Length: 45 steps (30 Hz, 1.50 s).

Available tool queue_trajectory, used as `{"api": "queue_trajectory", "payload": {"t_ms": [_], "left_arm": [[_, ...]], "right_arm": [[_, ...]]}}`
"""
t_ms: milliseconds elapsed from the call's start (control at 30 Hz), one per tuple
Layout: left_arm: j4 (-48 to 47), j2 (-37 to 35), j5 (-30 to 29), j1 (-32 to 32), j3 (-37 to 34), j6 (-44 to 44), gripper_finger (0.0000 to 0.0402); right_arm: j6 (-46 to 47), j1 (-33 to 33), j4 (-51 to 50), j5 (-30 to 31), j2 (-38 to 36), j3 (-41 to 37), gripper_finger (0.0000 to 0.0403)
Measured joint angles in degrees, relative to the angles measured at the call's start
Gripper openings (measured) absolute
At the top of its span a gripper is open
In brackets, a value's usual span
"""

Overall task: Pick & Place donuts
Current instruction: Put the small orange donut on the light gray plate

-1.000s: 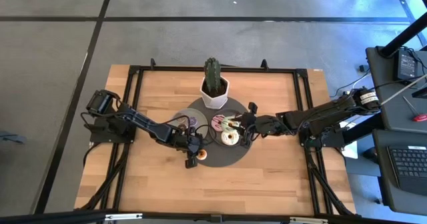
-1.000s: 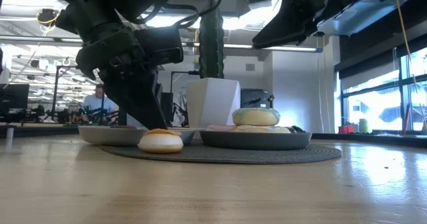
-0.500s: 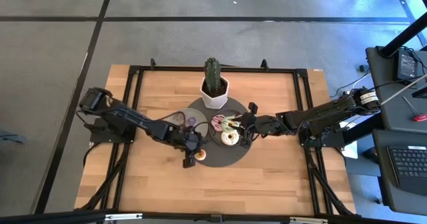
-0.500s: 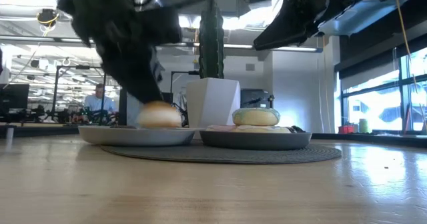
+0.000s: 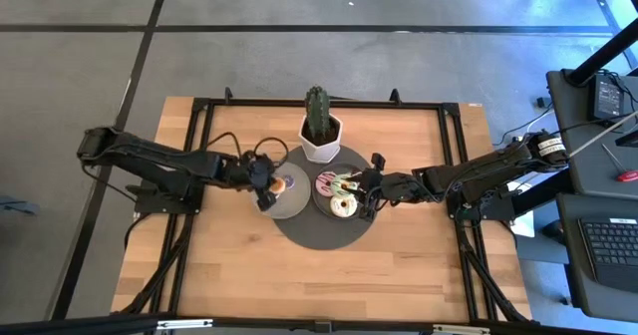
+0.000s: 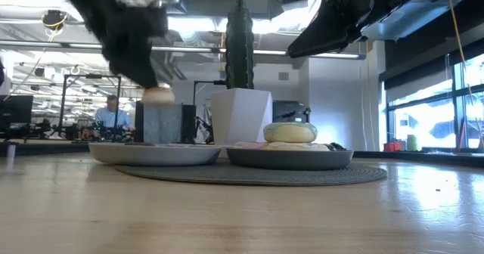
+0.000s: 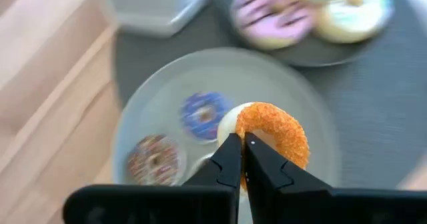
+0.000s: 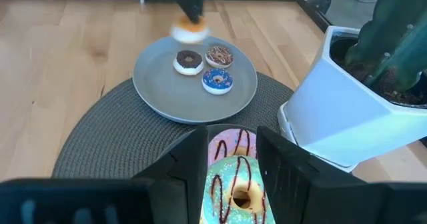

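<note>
Orange-frosted toy ring donut (image 7: 270,134), off the mat a second ago, I now hold in the closed left gripper (image 7: 240,159) above the left round grey plate (image 5: 297,197); right gripper (image 8: 230,159) waits open.

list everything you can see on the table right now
orange donut: 1, orange top, held above the left plate
small donuts: 3, dark, sprinkled brown, blue, on the left plate
larger donuts: 3, pink, cream, green; on the right plate, green on top
left plate: 1, grey, on the mat
right plate: 1, grey, on the mat
mat: 1, dark round, table centre
cactus in pot: 1, green in white, behind the plates
table: 1, light wood
left gripper: jaws shut on orange donut
right gripper: jaws open, over the right plate
</note>
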Motion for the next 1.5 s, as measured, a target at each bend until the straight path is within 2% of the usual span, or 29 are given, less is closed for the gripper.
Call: {"api": "queue_trajectory", "payload": {"t_ms": [233,400,733,1100,1500], "left_arm": [[5.3,0.7,2.75,6.71,-5.57,-1.26,0.0008],[6.58,0.73,5.12,8.64,-6.74,-1.04,0.0005],[7.81,0.84,3.97,8.62,-7.41,-1.13,0.0005],[9.04,5.05,2.91,8.15,-7.43,-1.24,0.0005],[8.71,5.23,2.85,8.13,-7.41,-1.12,0.0015]], "right_arm": [[-0.02,-0.02,0.09,0.0,0.0,0.0,0.0129],[-0.04,-0.04,0.05,0.0,0.02,0.02,0.0129],[-0.22,-0.04,0.0,0.85,0.01,0.02,0.0129],[-0.22,-0.04,-0.04,0.9,0.02,0.02,0.0129],[-0.24,-0.07,-0.07,1.03,0.02,0.02,0.0129]]}}
